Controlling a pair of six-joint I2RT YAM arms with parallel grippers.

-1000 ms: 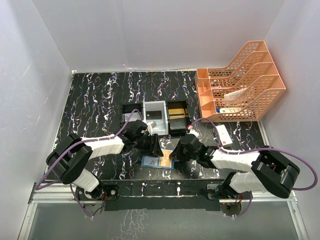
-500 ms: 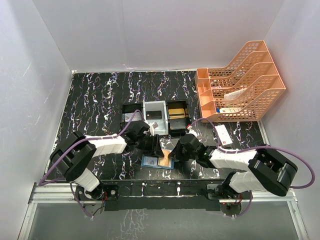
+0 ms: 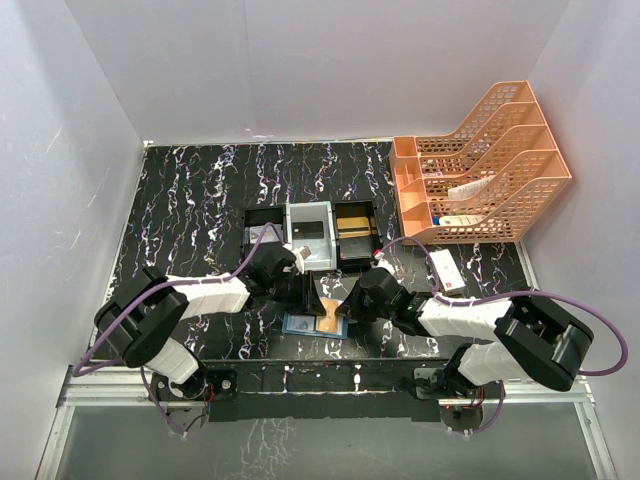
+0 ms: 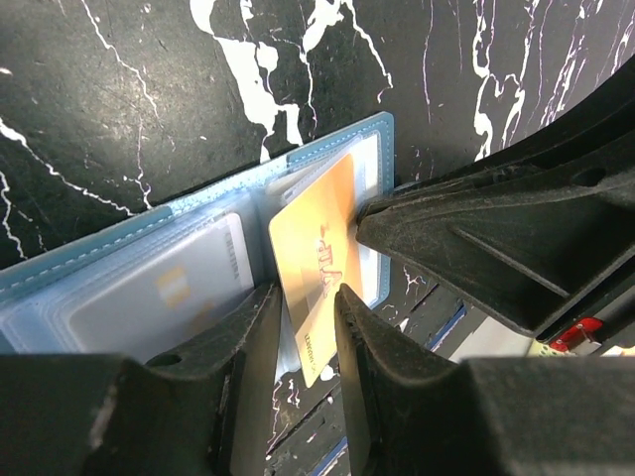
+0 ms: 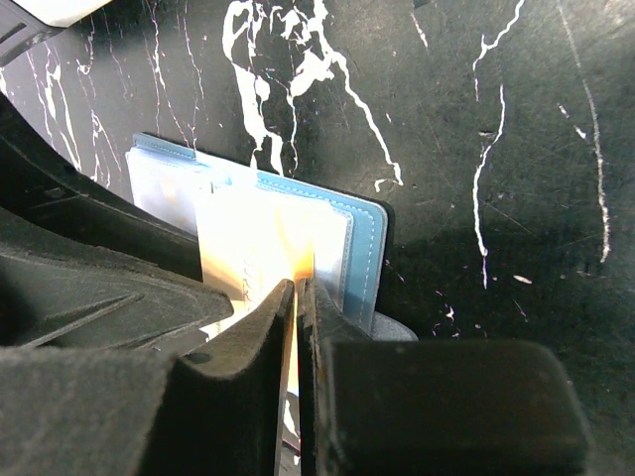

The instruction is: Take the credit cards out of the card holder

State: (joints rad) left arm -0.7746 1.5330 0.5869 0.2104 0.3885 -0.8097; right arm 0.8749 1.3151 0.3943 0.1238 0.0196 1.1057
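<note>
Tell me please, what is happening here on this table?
Two robot arms work on a small blue folding card holder, lying open on the black marbled table. The right arm has its jaws shut on a gold-tan plastic card that sticks out past the holder's edge. The left arm holds its jaws on either side of that card's end; whether they pinch it I cannot tell. A pale card sits in another pocket.

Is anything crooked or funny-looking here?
Yes. The gold card pokes out slantwise from the open blue card holder, partly free of its pocket, while the other cards lie tucked flat.
</note>
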